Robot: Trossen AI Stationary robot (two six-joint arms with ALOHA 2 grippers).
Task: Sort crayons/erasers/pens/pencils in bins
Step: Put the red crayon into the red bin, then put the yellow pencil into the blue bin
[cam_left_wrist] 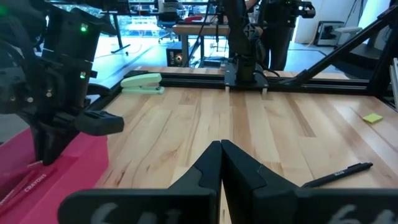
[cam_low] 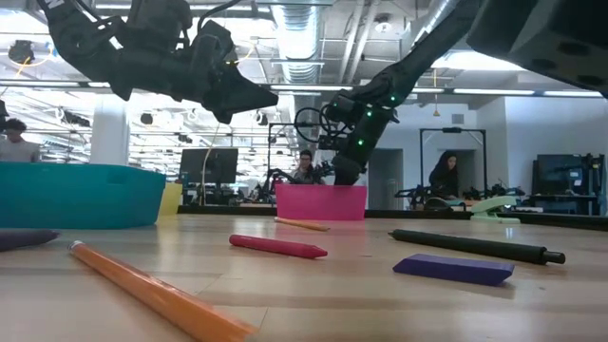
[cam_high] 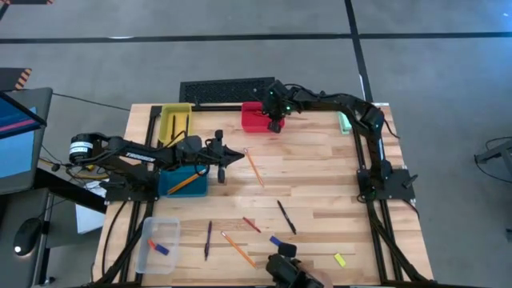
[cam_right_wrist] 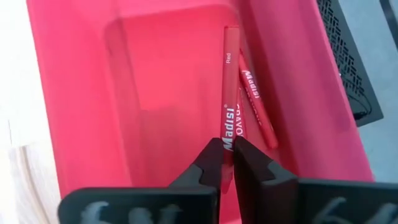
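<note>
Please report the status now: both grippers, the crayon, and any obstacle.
Right gripper over red plastic bin, jaws shut on thin red crayon. Left gripper shut, empty, above table centre. Another crayon already in bin; nothing blocking.

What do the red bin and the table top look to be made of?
Red bin: seemingly plastic, smooth with a slight sheen, judging by its rounded moulded corners and even colour. Table top: looks like wood, pale butcher-block with a satin finish; joined strips and grain show.
</note>
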